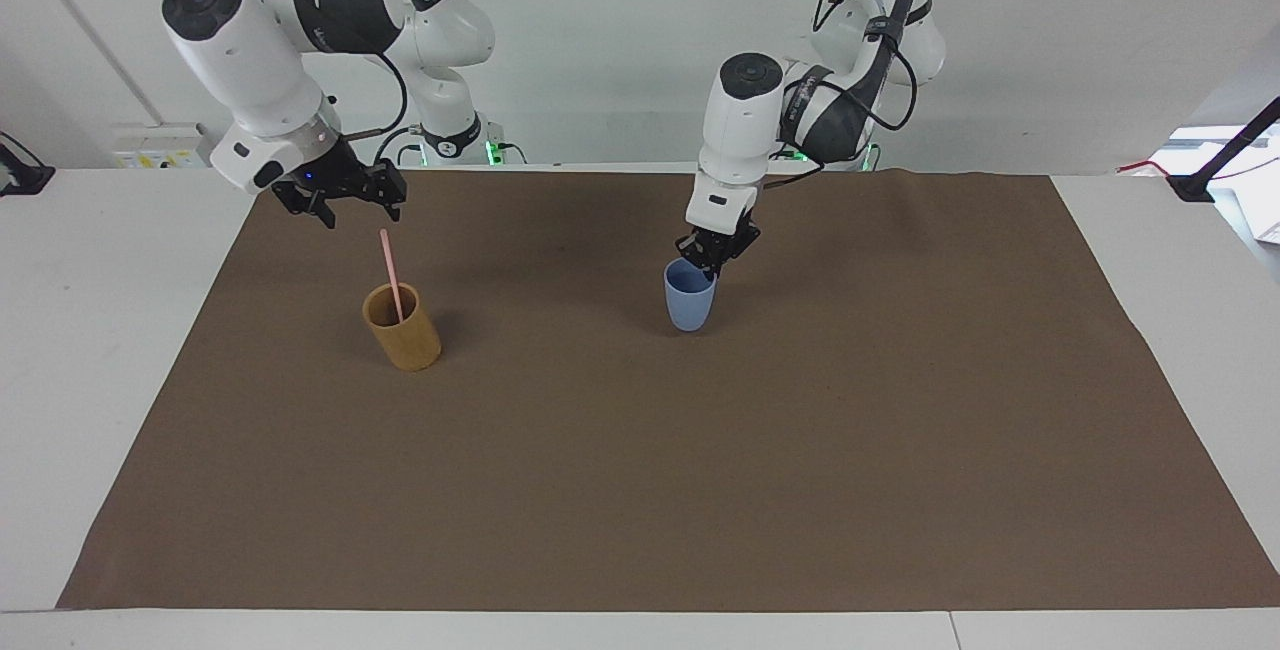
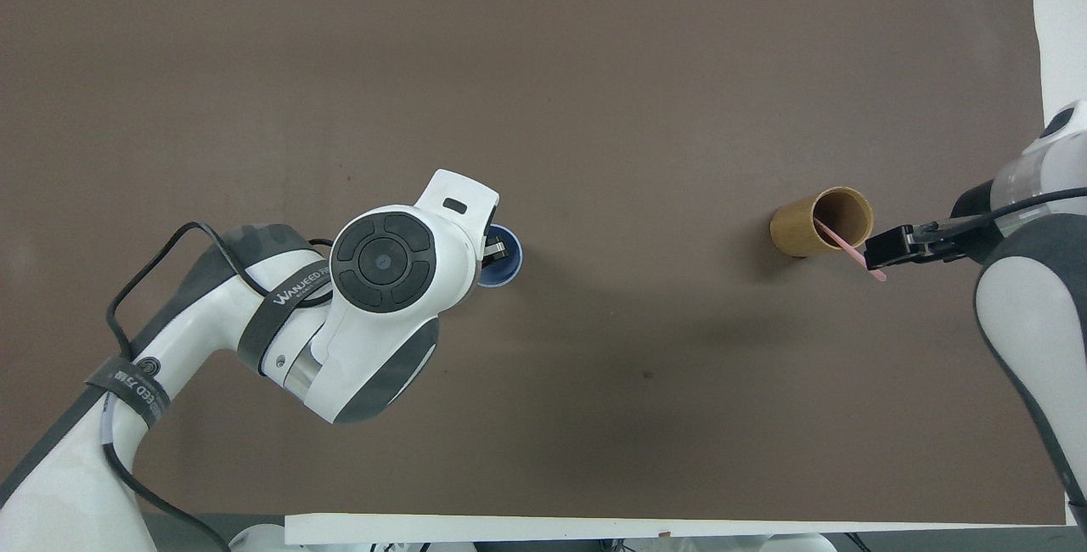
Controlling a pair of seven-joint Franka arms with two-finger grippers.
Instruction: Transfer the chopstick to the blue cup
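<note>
**Two arms at work over a brown-covered desk**

At the center of the facing view, the left gripper (image 1: 709,260) pinches the rim of the blue cup (image 1: 689,298), its fingertips closed on the cup's edge on the side toward the robots. The cup stands upright on the brown mat (image 1: 640,490) that covers most of the desk (image 1: 100,330). In the overhead view the same cup (image 2: 508,261) peeks out just left of center, largely hidden under the left arm's white wrist, which enters from the lower left of the frame.

At the upper left of the facing view, the right gripper (image 1: 360,210) hangs in the air just above the top end of the chopstick (image 1: 390,275), fingers parted and holding nothing. The pale-pink chopstick stands in the tan wooden cup (image 1: 402,327), leaning against its rim with its upper half sticking out. In the overhead view, at the right of the frame, the right gripper (image 2: 887,248) covers the upper end of the chopstick (image 2: 836,239), which slants out of the wooden cup (image 2: 822,222); from the facing view the two appear close but not in contact.

The two cups sit well apart on the mat, the wooden one toward the right arm's end of the desk, the blue one near the middle.
</note>
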